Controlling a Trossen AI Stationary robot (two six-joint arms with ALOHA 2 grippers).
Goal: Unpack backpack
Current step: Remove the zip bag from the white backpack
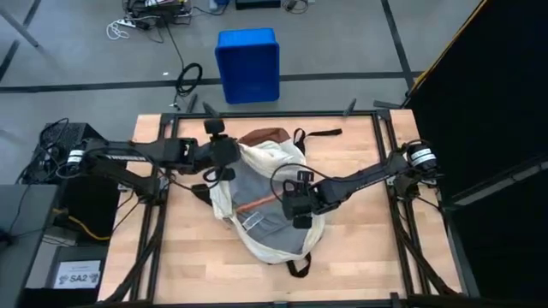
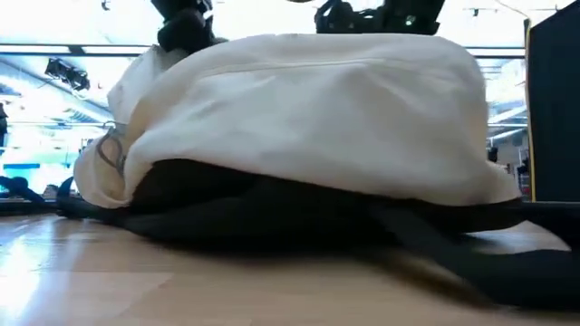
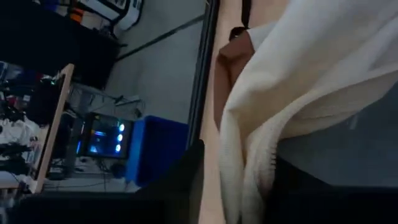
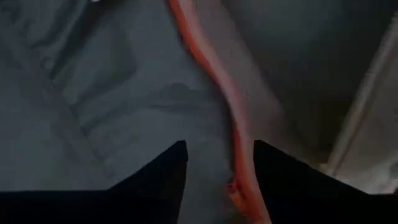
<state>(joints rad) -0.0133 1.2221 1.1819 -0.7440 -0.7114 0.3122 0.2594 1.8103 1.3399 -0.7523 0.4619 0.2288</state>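
The cream-white backpack lies open in the middle of the table, showing its grey lining; its brown base points to the far edge. My left gripper is at the left rim of the opening, shut on the cream fabric. My right gripper reaches into the opening and is open. Its fingers stand on either side of the orange edge of a grey pocket in the lining; whether they touch it does not show. In the low view the backpack is a cream dome resting on its dark straps. My left gripper pinches the cream rim of the backpack's opening between its two fingers, a folded edge of more than one layer. It comes at it about level from the table's left side. The rim is raised off the lining; the rest of the backpack lies on the table.
A blue crate stands on the floor beyond the far edge. A dark strap trails from the backpack's base across the far part of the table. Bare wood shows to the right of the backpack and bare wood at the near left.
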